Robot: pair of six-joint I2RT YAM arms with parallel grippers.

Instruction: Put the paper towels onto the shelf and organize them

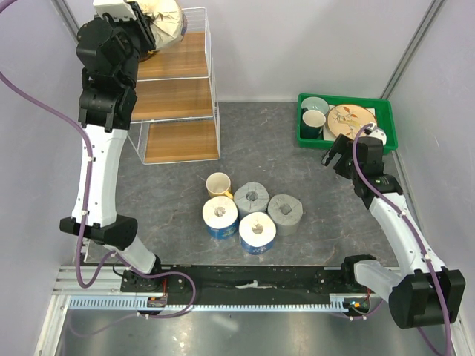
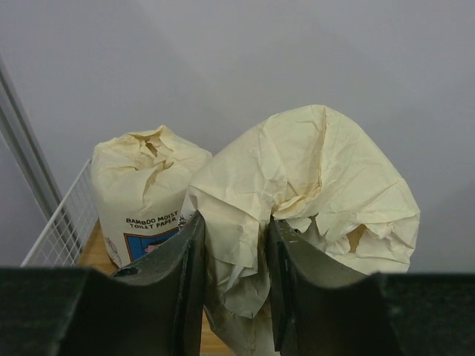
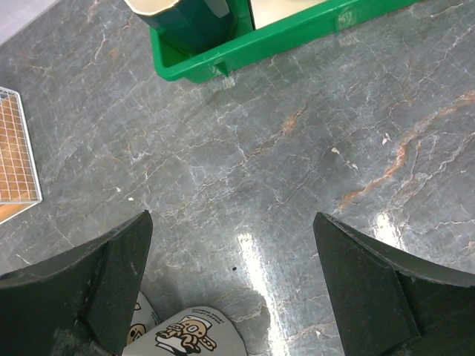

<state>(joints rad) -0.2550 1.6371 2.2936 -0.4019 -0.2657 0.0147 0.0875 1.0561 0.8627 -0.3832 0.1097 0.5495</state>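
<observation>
High over the shelf's (image 1: pixel 178 98) top tier, my left gripper (image 2: pixel 234 222) is shut on the crumpled wrapper of a cream paper towel roll (image 2: pixel 312 185), which also shows from above (image 1: pixel 165 21). A second cream roll (image 2: pixel 145 189) stands upright on the top board beside it. On the table sit two grey rolls (image 1: pixel 251 196) (image 1: pixel 285 210) and two white-and-blue rolls (image 1: pixel 220 215) (image 1: pixel 257 231) in a tight cluster. My right gripper (image 3: pixel 234 245) hangs open over bare table near the green tray, with a printed roll end (image 3: pixel 189 334) at its lower edge.
A yellow mug (image 1: pixel 218 183) lies against the roll cluster on its far side. The green tray (image 1: pixel 345 142) with dishes stands at the back right, its wall close ahead of the right gripper (image 3: pixel 282 37). The shelf's wire side (image 2: pixel 59 230) rises left of the cream rolls.
</observation>
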